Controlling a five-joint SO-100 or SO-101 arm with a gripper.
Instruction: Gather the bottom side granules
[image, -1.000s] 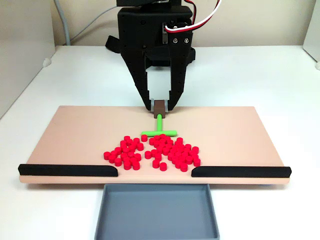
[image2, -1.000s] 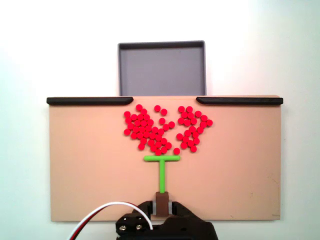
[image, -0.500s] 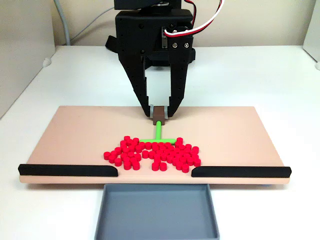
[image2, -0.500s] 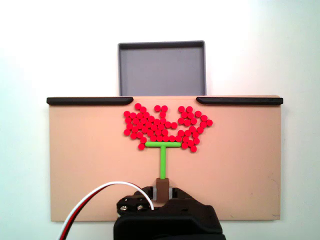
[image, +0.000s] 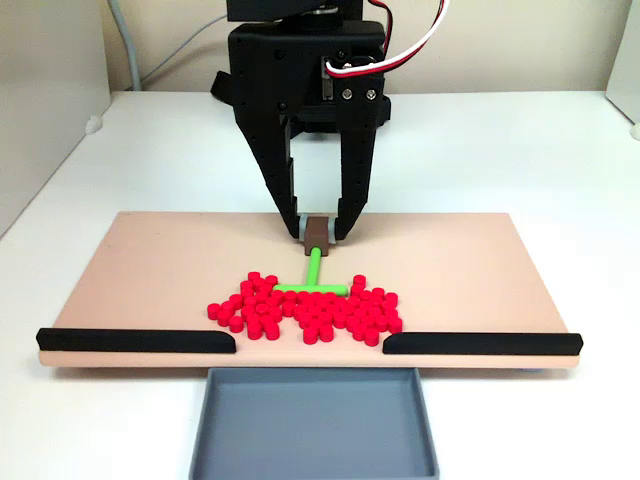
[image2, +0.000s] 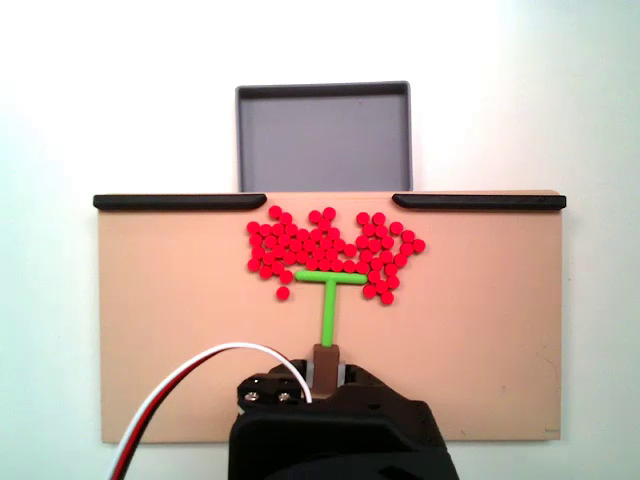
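Board (image: 150, 270): flat tan rectangle, matte, on a white table (image: 520, 140). Two black rails (image: 135, 341) run along one long edge with a gap between them; a grey shallow tray (image: 315, 425) with a raised rim sits at that gap, off the board.

Granules (image: 305, 308): small red matte cylinders, all alike, packed in a wide flat cluster just short of the gap. In a fixed view (image2: 330, 247) the cluster lies at 12 o'clock from the gripper (image2: 326, 368), near the rails; one stray pellet sits at its 7 o'clock edge.

Pusher (image2: 328, 300): green, T-shaped, thin round stem, crossbar touching the cluster's near side, with pellets flanking both bar ends. Brown block (image: 318, 232) caps the stem's end.

Gripper (image: 318, 232): black plastic, stepped fingers (image: 283, 190), clamped on the brown block. The granules sit apart from the fingers, a stem's length away, at 12 o'clock in this view. Red, white and black wires (image: 415, 40) at its top.
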